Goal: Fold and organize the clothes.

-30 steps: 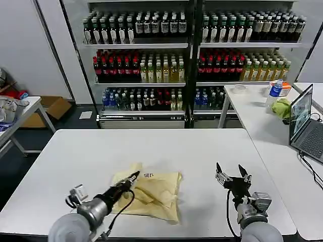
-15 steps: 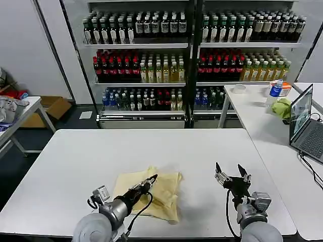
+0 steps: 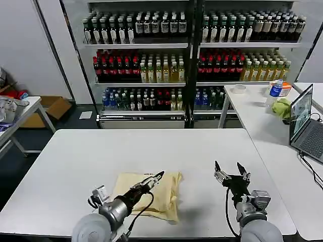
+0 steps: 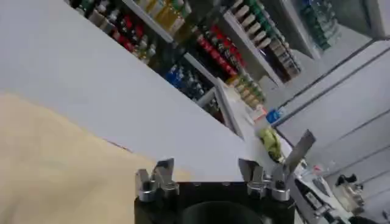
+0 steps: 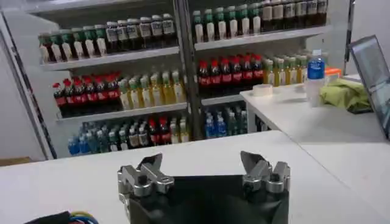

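Observation:
The clothes, a pale cream-yellow T-shirt [image 3: 164,194], lie folded into a rough rectangle near the front of the white table [image 3: 75,151]. My left gripper [image 3: 155,177] hovers over the shirt's far edge, its arm lying across the cloth. In the left wrist view the left gripper [image 4: 207,178] is open with nothing between its fingers, and the shirt [image 4: 49,164] lies below and to one side. My right gripper [image 3: 231,172] is open over bare table to the right of the shirt. In the right wrist view the right gripper [image 5: 203,169] holds nothing.
A second table at the right carries a laptop [image 3: 302,121], a green cloth [image 3: 281,108] and a blue-capped bottle [image 3: 275,92]. Shelves of bottles [image 3: 166,60] stand behind. A side table at far left holds a grey-white bundle [image 3: 7,108].
My left gripper swept to the right across the shirt, from near its middle to its far right part. The shirt's left side now lies folded over, flatter and more compact. The right arm barely moved.

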`<control>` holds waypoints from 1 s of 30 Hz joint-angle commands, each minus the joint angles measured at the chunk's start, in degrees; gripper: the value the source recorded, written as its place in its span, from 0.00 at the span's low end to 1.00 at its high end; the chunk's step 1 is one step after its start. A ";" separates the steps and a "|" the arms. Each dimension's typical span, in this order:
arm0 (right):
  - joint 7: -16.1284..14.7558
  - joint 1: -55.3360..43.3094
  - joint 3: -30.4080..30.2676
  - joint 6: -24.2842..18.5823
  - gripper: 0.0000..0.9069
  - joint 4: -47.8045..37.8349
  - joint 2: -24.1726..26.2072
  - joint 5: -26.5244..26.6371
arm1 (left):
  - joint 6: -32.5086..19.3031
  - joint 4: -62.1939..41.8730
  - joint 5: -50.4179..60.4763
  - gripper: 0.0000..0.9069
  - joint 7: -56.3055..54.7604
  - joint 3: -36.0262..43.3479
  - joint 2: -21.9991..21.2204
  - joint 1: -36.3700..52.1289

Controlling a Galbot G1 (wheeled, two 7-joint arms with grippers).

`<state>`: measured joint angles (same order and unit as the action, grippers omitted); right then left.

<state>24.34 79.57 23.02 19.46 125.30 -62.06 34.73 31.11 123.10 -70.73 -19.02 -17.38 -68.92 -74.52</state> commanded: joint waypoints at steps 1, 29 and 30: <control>-0.07 -0.25 -0.17 0.03 1.00 -0.13 0.02 0.11 | 0.00 -0.23 0.75 1.00 0.81 -11.36 7.52 -4.32; 0.07 0.17 1.14 0.11 1.00 0.64 -0.28 0.51 | 1.94 -14.16 -0.81 1.00 7.80 -13.52 6.54 -4.87; 0.10 0.13 1.13 0.12 1.00 0.63 -0.33 0.52 | 1.93 -14.05 -0.80 1.00 7.83 -13.27 6.36 -4.72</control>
<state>24.38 79.73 24.02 19.52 125.83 -62.28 35.25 32.71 111.53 -71.08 -11.89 -30.94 -61.13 -79.02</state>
